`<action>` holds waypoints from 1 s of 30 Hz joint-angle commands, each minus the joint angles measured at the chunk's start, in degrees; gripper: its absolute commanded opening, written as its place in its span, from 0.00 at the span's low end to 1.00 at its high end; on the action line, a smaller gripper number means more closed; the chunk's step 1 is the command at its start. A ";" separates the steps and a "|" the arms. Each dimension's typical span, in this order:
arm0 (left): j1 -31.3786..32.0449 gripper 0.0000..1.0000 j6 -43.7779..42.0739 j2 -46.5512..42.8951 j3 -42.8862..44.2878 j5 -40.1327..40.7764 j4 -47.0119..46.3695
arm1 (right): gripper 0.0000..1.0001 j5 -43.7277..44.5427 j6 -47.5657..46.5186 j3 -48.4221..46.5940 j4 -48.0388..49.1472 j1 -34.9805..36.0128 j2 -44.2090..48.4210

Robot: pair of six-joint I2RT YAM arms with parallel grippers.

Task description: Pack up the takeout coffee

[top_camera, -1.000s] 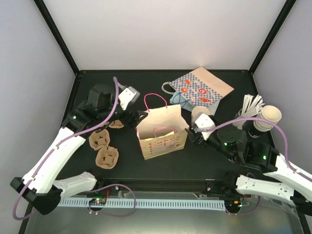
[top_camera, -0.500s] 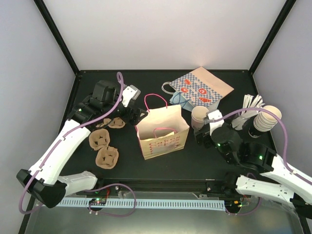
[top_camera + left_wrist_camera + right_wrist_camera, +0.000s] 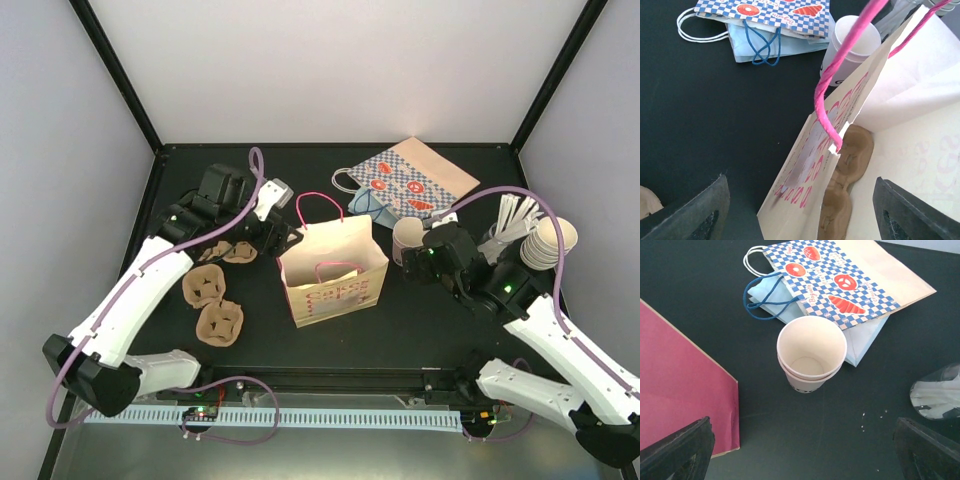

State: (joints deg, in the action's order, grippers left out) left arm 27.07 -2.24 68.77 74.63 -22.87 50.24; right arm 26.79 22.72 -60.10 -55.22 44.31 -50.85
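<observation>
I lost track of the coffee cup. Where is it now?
In the top view the takeout coffee stands upright right of centre, just right of the pink-handled bag and at the near edge of the flat checkered bag.

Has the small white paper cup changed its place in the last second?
No, not visibly. The small white paper cup still stands just below the flat blue-checked paper bag in the top view, right of the upright pink-handled bag.

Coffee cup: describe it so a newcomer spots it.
Find the upright pink-handled bag mid-table. Right of it, by the flat checked bag, stands a short white cup. Unlike the cup stack far right, it stands alone, dark print low down.
</observation>
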 commanded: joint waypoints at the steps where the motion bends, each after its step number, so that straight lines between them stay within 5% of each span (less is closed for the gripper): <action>1: -0.37 0.79 -2.30 1.66 1.56 -2.21 1.21 | 1.00 -4.01 1.18 -1.24 0.82 -1.09 0.75; 10: -0.36 0.62 -2.33 6.27 3.46 -7.33 -1.37 | 1.00 -4.46 0.89 -1.34 0.77 -1.21 1.00; 20: -0.26 0.27 -0.12 9.23 3.80 -12.03 -3.63 | 1.00 -4.27 0.40 -0.41 1.60 -1.25 0.44; 25: -0.65 0.02 1.68 9.91 4.82 -7.12 -3.27 | 1.00 -3.99 0.33 0.12 2.16 -1.43 -0.19; 30: -3.88 0.02 4.91 10.44 5.90 -4.89 -3.66 | 1.00 -3.24 0.48 0.87 2.57 -2.38 -0.19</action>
State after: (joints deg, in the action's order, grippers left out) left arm 26.06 -0.64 78.48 77.17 -30.28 47.99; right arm 22.76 23.05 -60.05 -54.30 42.96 -51.07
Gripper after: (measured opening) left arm 0.029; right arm 1.000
